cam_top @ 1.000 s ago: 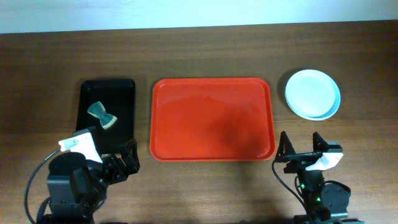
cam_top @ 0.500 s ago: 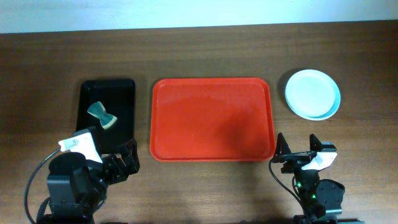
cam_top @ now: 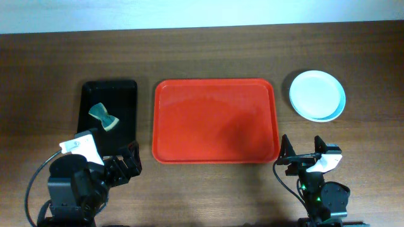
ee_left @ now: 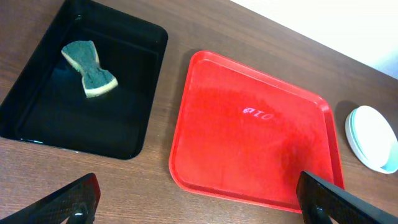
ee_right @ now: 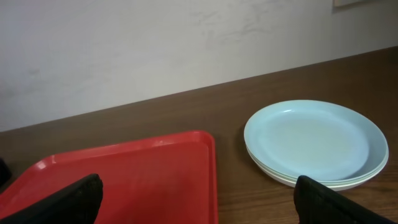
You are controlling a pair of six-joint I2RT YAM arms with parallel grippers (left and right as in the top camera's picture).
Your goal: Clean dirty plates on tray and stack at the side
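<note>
Stacking looks finished: the round shallow plates (cam_top: 317, 94), pale blue on top with paler rims beneath (count unclear), lie flat and face up on the wooden desk (cam_top: 57, 63), just right of the large red rectangular plastic tray (cam_top: 214, 120), which holds nothing. The tray's long axis runs left to right along the desk. A green sponge (cam_top: 103, 117) lies in the narrower black tray (cam_top: 88, 91). The left end effector (ee_left: 198, 199) and right end effector (cam_top: 303, 151) both hang open and empty.

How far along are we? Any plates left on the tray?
Looks essentially done. The plates sit stacked on the table beside the red tray, pale blue on top; nothing lies on that tray. The sponge lies in the black tray. The left gripper and right gripper are both open and empty. Nothing visible is left.
</note>
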